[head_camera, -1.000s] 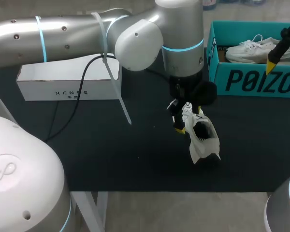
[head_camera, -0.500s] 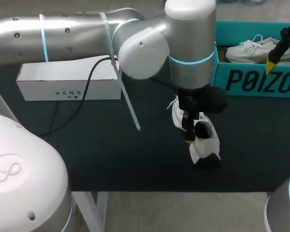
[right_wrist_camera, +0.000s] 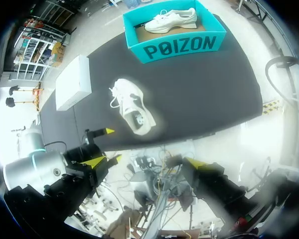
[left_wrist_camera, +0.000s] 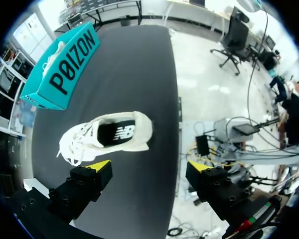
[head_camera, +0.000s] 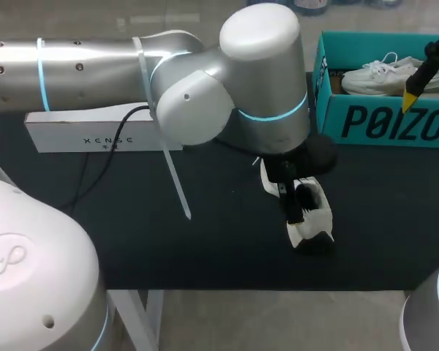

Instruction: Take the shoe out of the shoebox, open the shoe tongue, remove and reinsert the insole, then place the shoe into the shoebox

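White shoe (left_wrist_camera: 109,135) sits on the surface (left_wrist_camera: 139,74) just ahead of the left pincer (left_wrist_camera: 149,167), whose fingers stand apart, empty. Probably light and soft; the stiffer heel rim suits gripping.

Left gripper (left_wrist_camera: 148,166) shifted from the shoe's (head_camera: 314,219) laced end toward 4 o'clock and now hangs over the shoe's mouth. Left arm's wrist joint (head_camera: 260,80) swung toward 3 o'clock, then back toward 9. Laced end now partly covered, at 10 o'clock of the fingers.
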### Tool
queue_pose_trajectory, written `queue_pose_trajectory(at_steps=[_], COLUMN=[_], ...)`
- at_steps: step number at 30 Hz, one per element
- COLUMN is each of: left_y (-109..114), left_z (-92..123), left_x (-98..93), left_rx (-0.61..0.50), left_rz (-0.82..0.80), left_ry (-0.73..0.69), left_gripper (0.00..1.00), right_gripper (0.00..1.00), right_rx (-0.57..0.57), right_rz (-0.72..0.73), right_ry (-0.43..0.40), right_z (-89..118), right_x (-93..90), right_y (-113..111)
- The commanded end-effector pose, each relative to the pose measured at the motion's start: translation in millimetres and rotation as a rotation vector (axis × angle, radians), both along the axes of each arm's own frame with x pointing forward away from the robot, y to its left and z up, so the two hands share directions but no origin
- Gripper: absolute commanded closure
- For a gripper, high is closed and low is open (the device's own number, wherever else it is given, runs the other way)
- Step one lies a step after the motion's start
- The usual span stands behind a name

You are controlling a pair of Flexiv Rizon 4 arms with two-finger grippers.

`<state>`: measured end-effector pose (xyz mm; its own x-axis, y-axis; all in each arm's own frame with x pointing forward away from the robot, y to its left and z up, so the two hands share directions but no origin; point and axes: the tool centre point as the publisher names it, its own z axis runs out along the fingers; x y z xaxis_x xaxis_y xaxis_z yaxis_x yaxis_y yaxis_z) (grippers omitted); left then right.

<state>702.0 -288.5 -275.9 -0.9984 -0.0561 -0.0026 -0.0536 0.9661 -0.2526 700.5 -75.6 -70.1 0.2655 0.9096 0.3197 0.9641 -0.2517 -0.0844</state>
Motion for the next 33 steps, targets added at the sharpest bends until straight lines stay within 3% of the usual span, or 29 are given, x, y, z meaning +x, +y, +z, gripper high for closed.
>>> queue_pose_trajectory(at_steps=[1,7,10,18,33], left_y=[-4,-9,-11,-20,-63], left_z=[-5,-4,-3,-7,-41], left_x=[4.8,10.5,12.5,15.1,15.3], left_rx=[-0.013,0.01,0.017,0.053,0.131], left_rz=[-0.008,-0.022,-0.027,0.0,0.088], left_ry=[0.008,0.005,0.006,0.003,0.1], left_gripper=[0.0,0.0,0.0,0.0,0.0], right_gripper=[0.0,0.0,0.0,0.0,0.0], right_rx=[-0.005,-0.002,0.012,-0.006,-0.006], right_rz=[-0.028,-0.113,-0.131,-0.129,-0.129], right_ry=[-0.007,-0.021,-0.025,-0.019,-0.019], right_z=[2,10,11,11,11], right_x=[2.7,1.7,1.2,4.0,4.0], right_y=[-15,-58,-67,-67,-67])
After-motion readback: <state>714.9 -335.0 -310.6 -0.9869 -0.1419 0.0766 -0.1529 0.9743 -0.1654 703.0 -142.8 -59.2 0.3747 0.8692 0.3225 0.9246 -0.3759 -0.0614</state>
